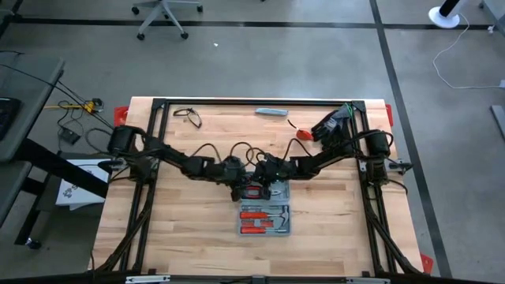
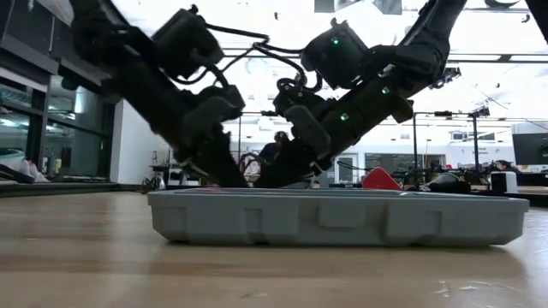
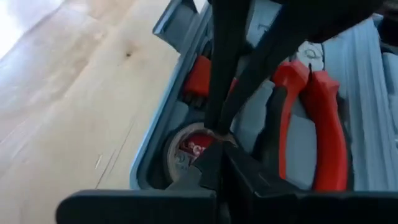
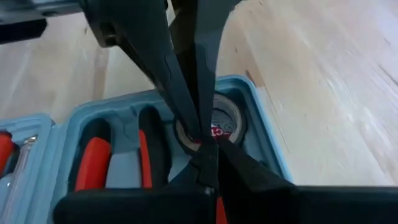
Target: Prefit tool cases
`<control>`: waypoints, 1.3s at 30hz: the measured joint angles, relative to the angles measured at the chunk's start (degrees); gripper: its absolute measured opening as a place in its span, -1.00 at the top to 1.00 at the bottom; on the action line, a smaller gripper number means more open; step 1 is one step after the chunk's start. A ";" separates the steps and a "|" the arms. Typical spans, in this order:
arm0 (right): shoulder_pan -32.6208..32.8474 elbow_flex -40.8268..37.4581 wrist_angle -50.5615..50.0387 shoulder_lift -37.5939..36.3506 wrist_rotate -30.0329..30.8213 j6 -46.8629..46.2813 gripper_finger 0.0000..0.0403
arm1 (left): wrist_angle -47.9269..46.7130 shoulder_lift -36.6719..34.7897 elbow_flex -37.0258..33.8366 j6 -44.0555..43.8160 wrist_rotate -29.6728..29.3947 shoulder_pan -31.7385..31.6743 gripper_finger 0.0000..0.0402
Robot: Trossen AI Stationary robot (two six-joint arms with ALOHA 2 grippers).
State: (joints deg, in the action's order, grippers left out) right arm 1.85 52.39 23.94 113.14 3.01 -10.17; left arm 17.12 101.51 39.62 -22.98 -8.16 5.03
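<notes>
Both dark arms reached inward from the table's two sides and met near its middle, elbows bent and wrists tipped steeply down. The left gripper (image 1: pixel 239 192) had its fingers pressed together, tips pointing down. The right gripper (image 1: pixel 265 190) hung just beside it, likewise closed, its fingertips almost touching the left's. Neither pair of fingers visibly held anything between them.

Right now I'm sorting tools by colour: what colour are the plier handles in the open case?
Red, with black trim; the pliers show best in the left wrist view.
</notes>
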 joint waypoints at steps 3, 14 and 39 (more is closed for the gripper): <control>0.00 0.05 -0.79 0.00 0.02 -0.02 1.00 | 0.05 1.91 0.92 -0.29 0.68 -0.25 1.00; 0.00 0.05 -1.44 0.09 0.02 0.15 1.00 | 1.30 1.60 0.76 0.59 0.06 -0.14 0.99; 0.08 0.10 -1.85 0.32 -0.11 0.15 1.00 | 0.77 -1.35 0.38 2.90 0.06 1.04 0.98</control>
State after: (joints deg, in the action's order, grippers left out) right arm 1.93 52.49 22.09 113.47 2.90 -10.02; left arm 17.89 100.16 40.00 -20.09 -8.10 6.06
